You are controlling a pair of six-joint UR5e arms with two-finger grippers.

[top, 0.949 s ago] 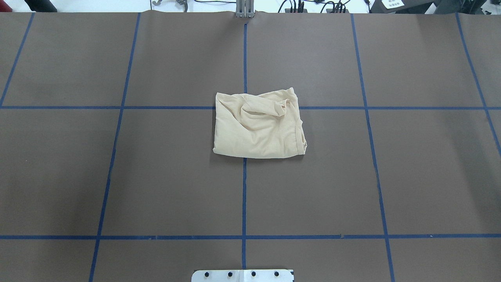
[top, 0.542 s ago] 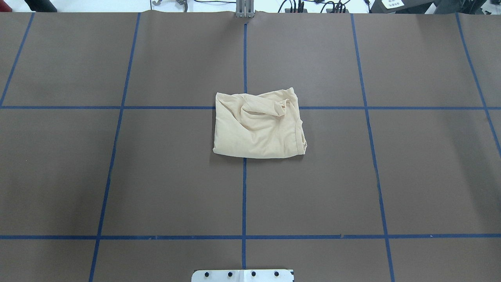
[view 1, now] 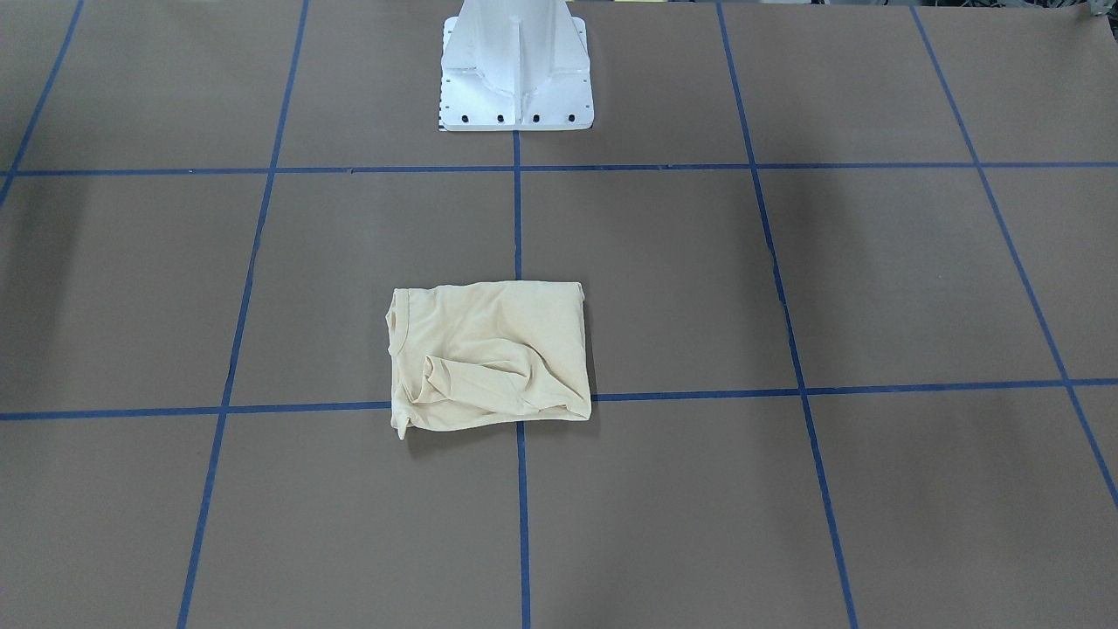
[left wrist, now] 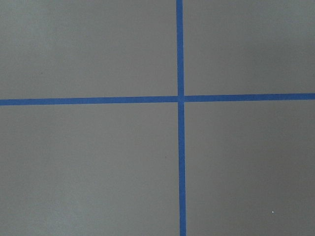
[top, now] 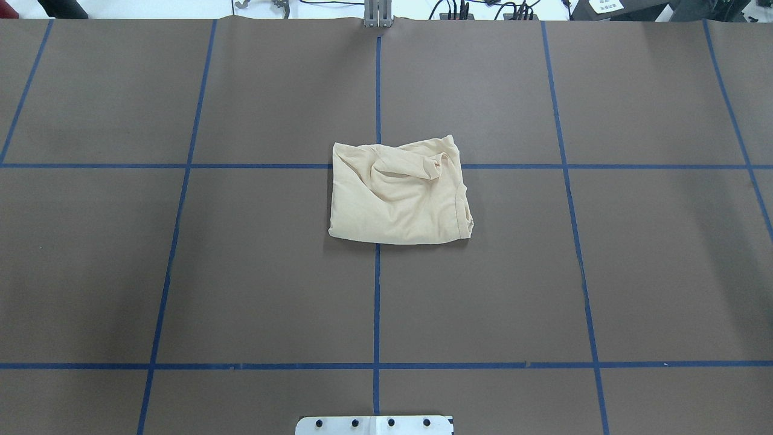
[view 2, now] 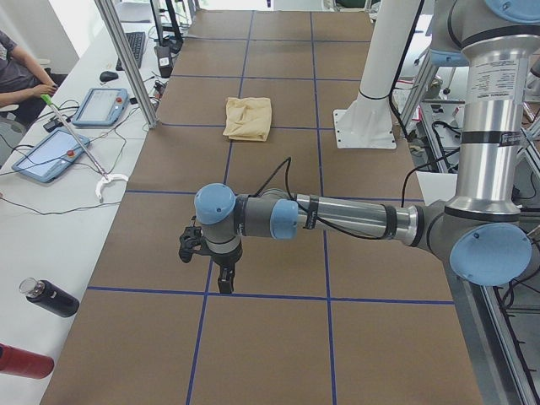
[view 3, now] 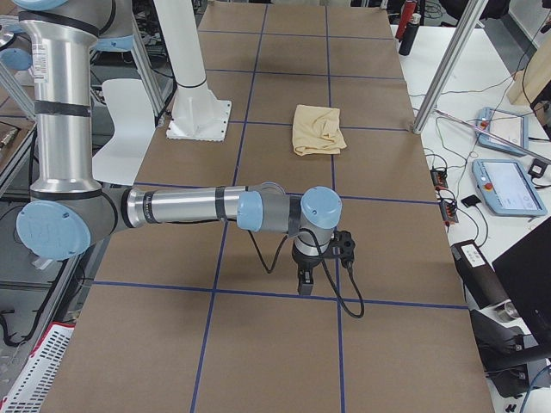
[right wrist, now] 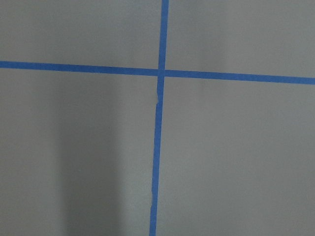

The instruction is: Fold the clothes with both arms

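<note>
The clothes are one pale cream-yellow shirt (top: 398, 193), folded into a rough rectangle with a wrinkled sleeve across the top, lying at the table's middle (view 1: 489, 354) (view 2: 248, 118) (view 3: 318, 129). No print shows on it. Neither arm reaches it. My left gripper (view 2: 224, 285) hangs low over the brown table far from the shirt, at the table's left end; I cannot tell if it is open or shut. My right gripper (view 3: 303, 288) hangs likewise at the right end; I cannot tell its state either. Both wrist views show only brown table and a blue tape cross (left wrist: 180, 98) (right wrist: 160, 72).
The white pedestal base (view 1: 515, 70) (top: 374, 425) stands at the robot's side of the table. Beside the table in the exterior left view are teach pendants (view 2: 99, 105), a metal post (view 2: 126, 59), bottles (view 2: 51, 297) and a seated person (view 2: 15, 72).
</note>
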